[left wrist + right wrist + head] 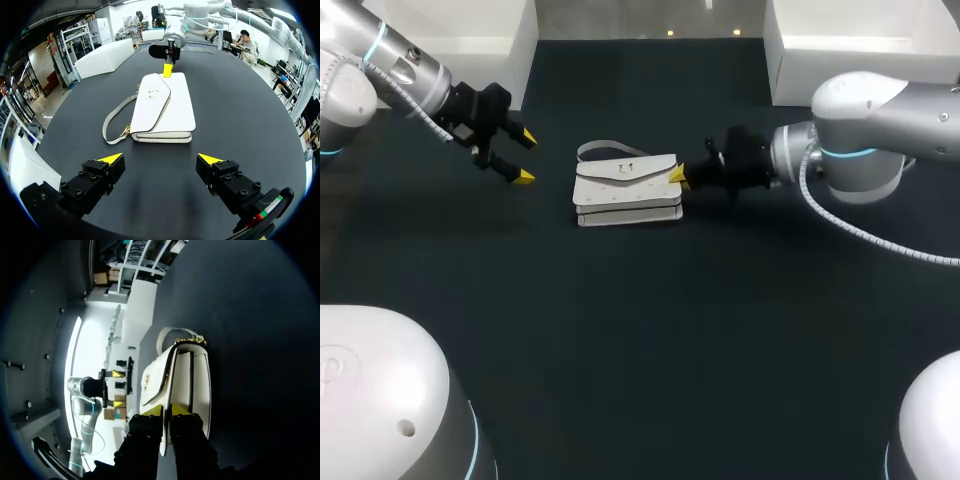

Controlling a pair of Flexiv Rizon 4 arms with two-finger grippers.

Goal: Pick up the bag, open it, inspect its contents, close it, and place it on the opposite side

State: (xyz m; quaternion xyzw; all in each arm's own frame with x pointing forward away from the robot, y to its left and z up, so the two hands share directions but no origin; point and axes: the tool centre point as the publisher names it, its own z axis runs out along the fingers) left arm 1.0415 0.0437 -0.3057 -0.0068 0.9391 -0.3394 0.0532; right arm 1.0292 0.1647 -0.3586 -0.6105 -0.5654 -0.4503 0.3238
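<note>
On a wide, dark, matte table [720, 330], with two white bins [860, 40] standing at its far corners, a small white bag [625, 195] lies flat near the middle, toward the far side. The left arm [400, 65] comes in from the far left corner, and the right arm [880, 130] reaches in low from the right edge. The bag rests on its back with its flap [152, 97] facing up. The left gripper [524, 157] hangs just left of the bag, not touching it, its two yellow-tipped fingers spread wide and holding nothing. The right gripper [677, 176] sits at the bag's right end, and its fingers are pinched close together on the edge of the bag's front panel, which runs between the two yellow tips in the right wrist view. A pale strap [600, 150] curls out on the table from the bag's far left corner. A small gold clasp [627, 168] marks the centre of the flap.
</note>
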